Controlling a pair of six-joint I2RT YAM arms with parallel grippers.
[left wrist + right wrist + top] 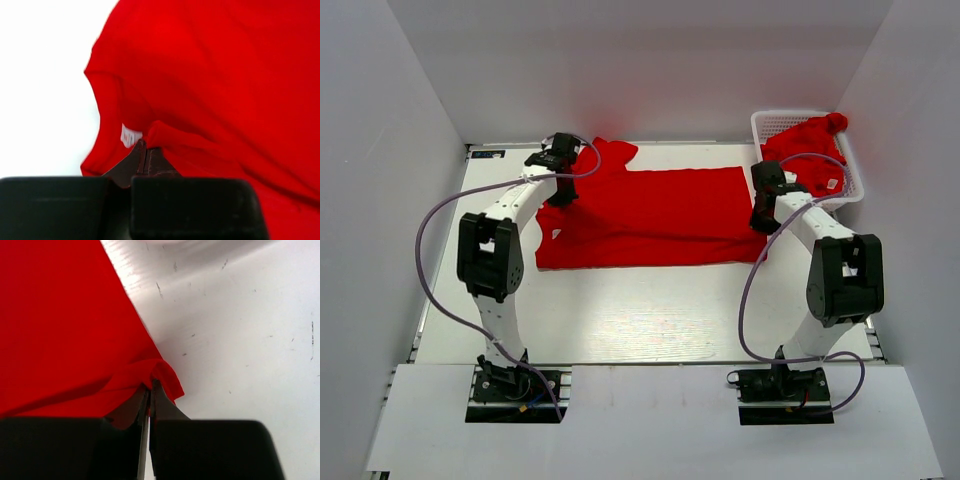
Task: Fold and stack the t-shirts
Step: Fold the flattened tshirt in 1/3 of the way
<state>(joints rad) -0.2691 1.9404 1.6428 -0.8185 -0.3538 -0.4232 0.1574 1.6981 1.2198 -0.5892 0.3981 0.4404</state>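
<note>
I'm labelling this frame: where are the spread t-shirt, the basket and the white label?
Spread t-shirt (660, 215): top view, middle of its body.
Basket (778, 122): top view, bare lattice near its far-left corner.
White label (130, 135): left wrist view, centre of the tag.

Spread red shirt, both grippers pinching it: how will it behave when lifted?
Likely floppy: the spread t-shirt puckers into soft folds at the left gripper and right gripper. Probably sags in the middle, since only two edge points are held. Seems thin and light; small pinches may slip.
</note>
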